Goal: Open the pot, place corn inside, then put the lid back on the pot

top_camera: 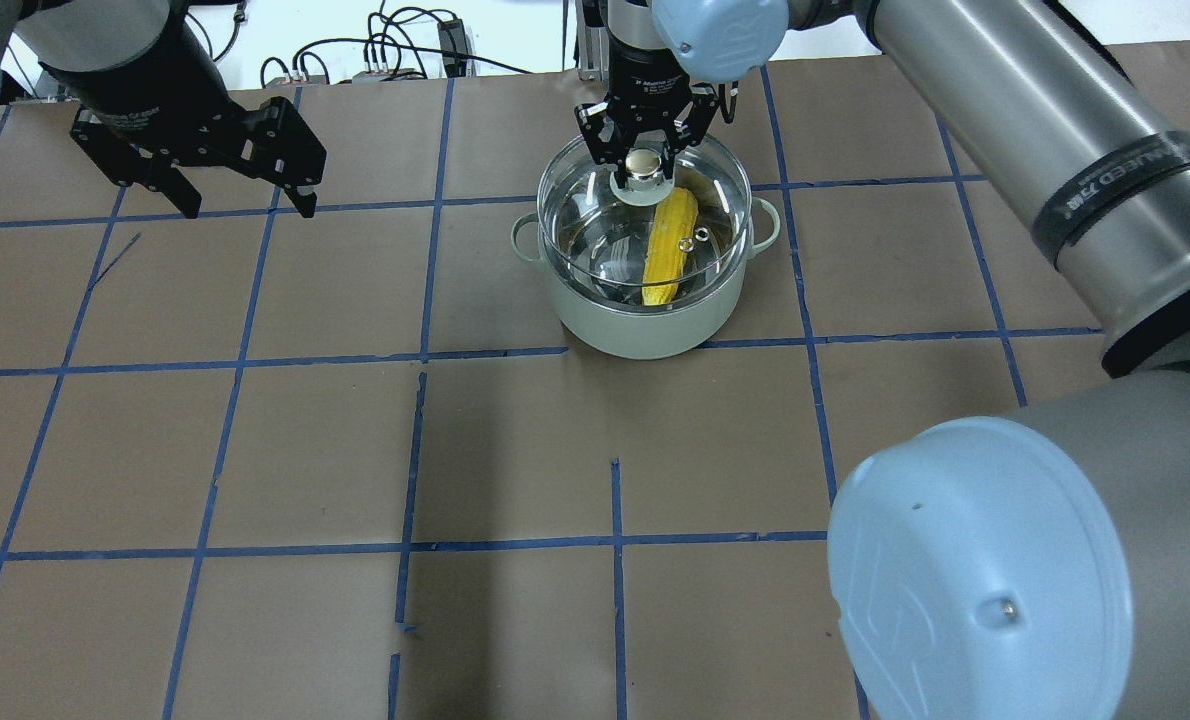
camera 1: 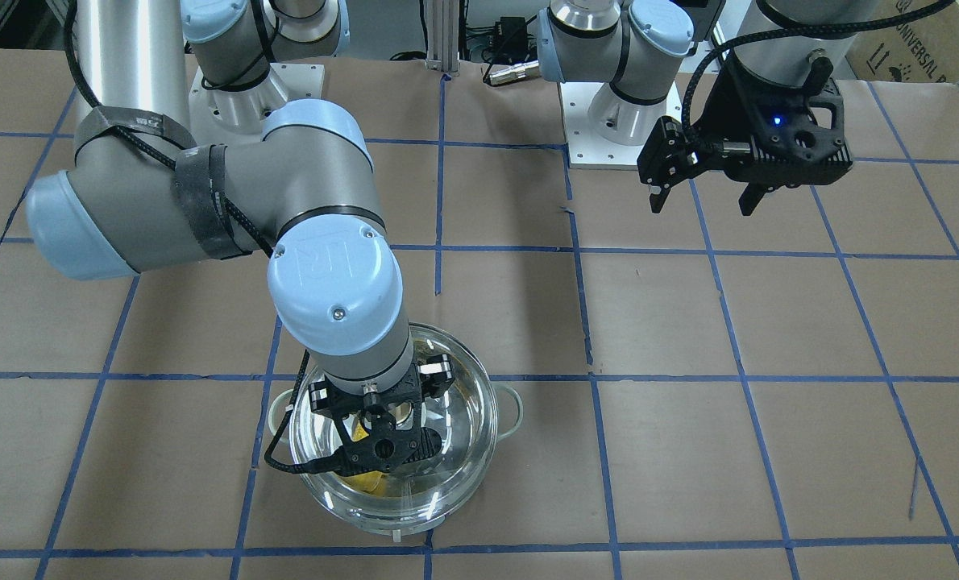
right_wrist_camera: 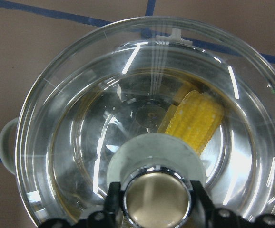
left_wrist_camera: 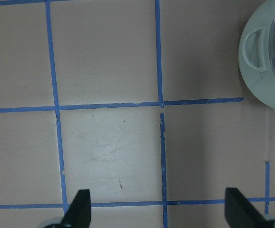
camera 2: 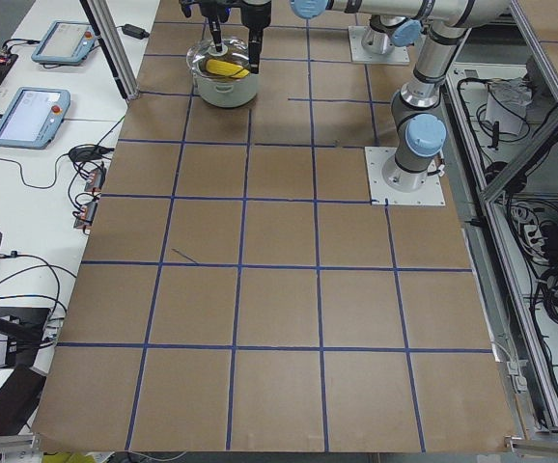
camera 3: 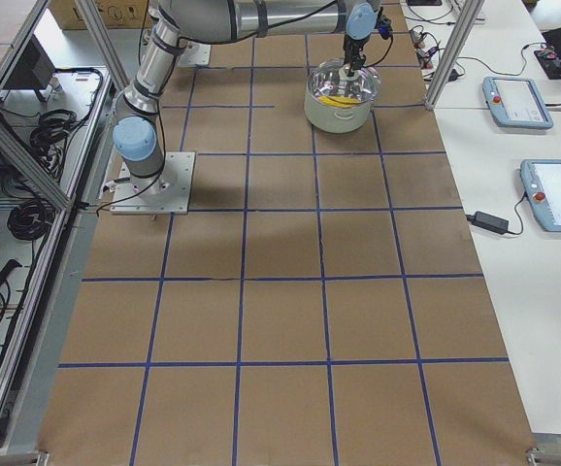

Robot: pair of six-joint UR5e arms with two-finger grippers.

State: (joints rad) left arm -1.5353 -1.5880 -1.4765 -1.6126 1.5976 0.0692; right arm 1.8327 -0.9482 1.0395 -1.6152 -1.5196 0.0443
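Note:
The pale grey-white pot [top_camera: 645, 325] stands at the far middle of the table. The yellow corn [top_camera: 667, 245] lies inside it, seen through the glass, and also shows in the right wrist view [right_wrist_camera: 197, 118]. The clear glass lid [top_camera: 595, 230] sits over the pot's mouth. I cannot tell whether it rests fully on the rim. My right gripper [top_camera: 643, 165] comes straight down on the lid's knob [right_wrist_camera: 156, 197], with a finger pressed on each side of it. My left gripper [top_camera: 248, 205] is open and empty, hovering over bare table to the pot's left.
The table is brown paper with a blue tape grid [top_camera: 420, 355]. In the left wrist view the pot's loop handle [left_wrist_camera: 254, 42] shows at the top right. The arm bases [camera 1: 620, 121] stand at the robot's edge. Cables [top_camera: 395, 50] lie beyond the far edge.

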